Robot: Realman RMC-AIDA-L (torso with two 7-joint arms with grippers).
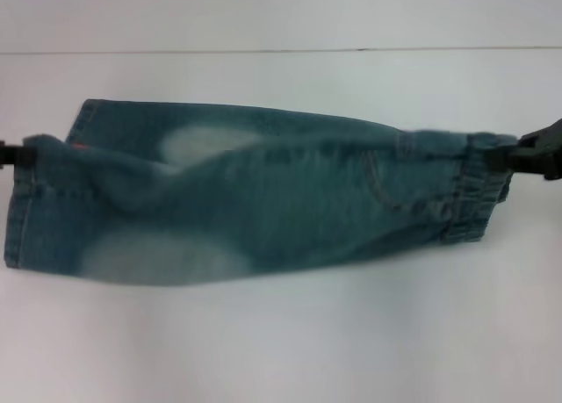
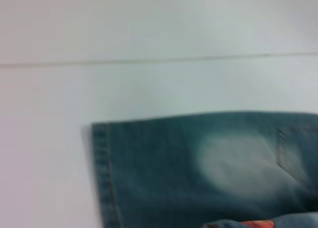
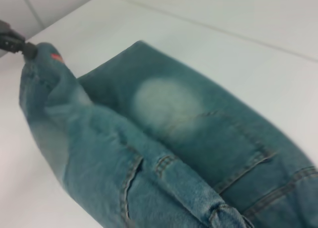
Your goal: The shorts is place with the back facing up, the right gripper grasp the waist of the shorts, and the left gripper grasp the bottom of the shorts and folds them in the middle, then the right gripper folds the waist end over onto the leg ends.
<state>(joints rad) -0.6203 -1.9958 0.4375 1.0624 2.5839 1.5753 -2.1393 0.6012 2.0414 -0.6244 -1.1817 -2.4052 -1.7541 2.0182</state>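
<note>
The left gripper (image 1: 26, 148) at nine o'clock and right gripper (image 1: 514, 153) at three o'clock pinch the denim shorts (image 1: 255, 192); uneven pulling could spoil the fold.

The shorts (image 1: 263, 197) were blue denim cloth, matt and slightly rough, with pale, faded worn patches and raised stitched seams along the hems and pocket. The waistband (image 1: 479, 188) looked gathered and puckered. The surface (image 1: 281, 341) beneath was white, smooth and faintly glossy.
</note>
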